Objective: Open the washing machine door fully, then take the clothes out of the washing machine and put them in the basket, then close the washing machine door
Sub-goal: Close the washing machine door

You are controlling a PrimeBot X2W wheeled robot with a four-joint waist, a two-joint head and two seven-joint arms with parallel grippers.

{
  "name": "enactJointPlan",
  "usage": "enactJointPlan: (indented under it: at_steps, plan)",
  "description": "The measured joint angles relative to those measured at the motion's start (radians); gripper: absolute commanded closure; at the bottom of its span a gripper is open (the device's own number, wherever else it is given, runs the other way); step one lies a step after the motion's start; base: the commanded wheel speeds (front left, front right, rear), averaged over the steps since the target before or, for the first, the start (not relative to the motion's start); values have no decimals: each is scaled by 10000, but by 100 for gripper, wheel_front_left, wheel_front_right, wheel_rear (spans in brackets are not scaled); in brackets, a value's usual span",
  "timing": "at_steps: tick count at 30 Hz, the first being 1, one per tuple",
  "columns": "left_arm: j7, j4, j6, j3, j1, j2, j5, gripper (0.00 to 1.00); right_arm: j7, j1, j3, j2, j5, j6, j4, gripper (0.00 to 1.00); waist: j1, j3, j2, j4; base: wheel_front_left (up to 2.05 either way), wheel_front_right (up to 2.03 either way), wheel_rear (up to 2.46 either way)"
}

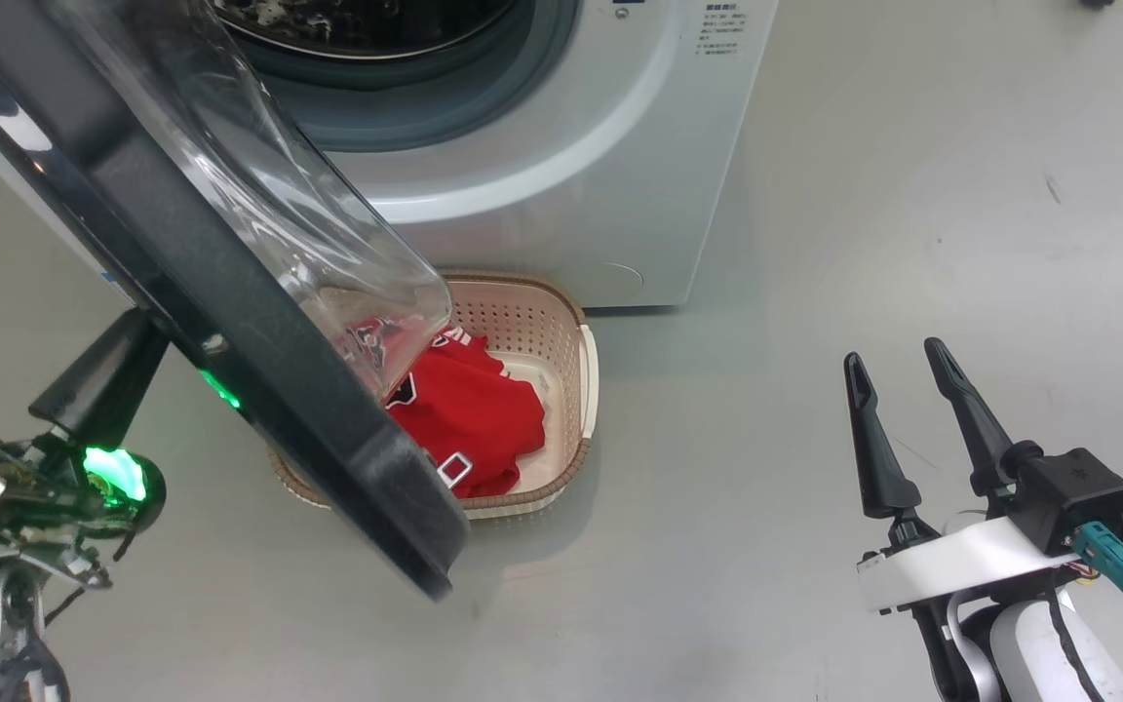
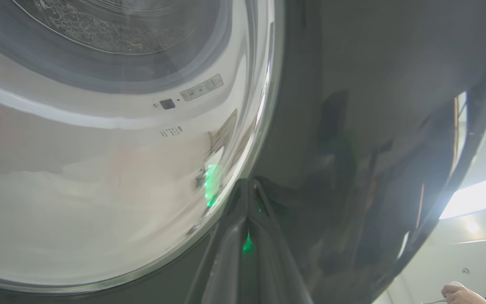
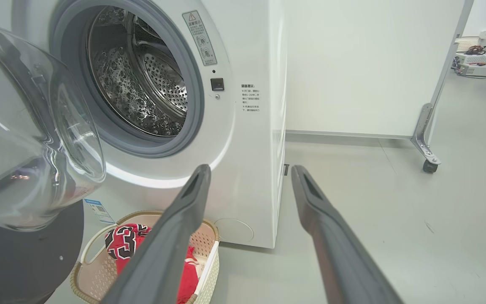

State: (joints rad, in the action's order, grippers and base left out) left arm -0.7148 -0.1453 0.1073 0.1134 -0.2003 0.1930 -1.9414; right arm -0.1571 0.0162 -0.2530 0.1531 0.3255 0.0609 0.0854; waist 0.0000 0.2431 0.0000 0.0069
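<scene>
The left gripper (image 2: 249,183) is closed, touching the black outer rim of the washing machine door (image 1: 230,322); the right gripper (image 1: 893,353) is hanging open and empty, near right.
The washing machine (image 1: 561,195) is standing at the far side, its steel drum (image 3: 141,84) showing. The door is standing ajar, angling leftward above the basket (image 1: 542,317), which is sitting on the floor (image 1: 815,244) just before the machine. The red clothes (image 1: 474,409) are lying inside it.

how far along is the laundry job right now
Done: the clothes lie in the basket, and the drum looks empty. In hand: the shut left gripper has its tips against the black rim of the washing machine door. Left: closing that door, which stands open. The right gripper hangs open, holding nothing.
</scene>
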Motion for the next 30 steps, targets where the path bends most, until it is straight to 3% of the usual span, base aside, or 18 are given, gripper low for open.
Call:
enactJointPlan:
  at_steps: [12,23,30]
  plan:
    - [836,499,-67,-247,-1917,-430,711,100,-205,541,8,-54,88,-157,42,0,0,933,0,-876,0,0,0]
    - [2161,2119,-148,-343,-3981,-650,2282,100,-407,891,23,-194,144,-288,-192,0,0,1611,0,-1621,0,0,0]
    - [2878,3045,-144,-209,-4862,-861,2479,100,-510,983,-42,-309,278,-336,-393,0,0,1789,0,-1916,0,0,0]
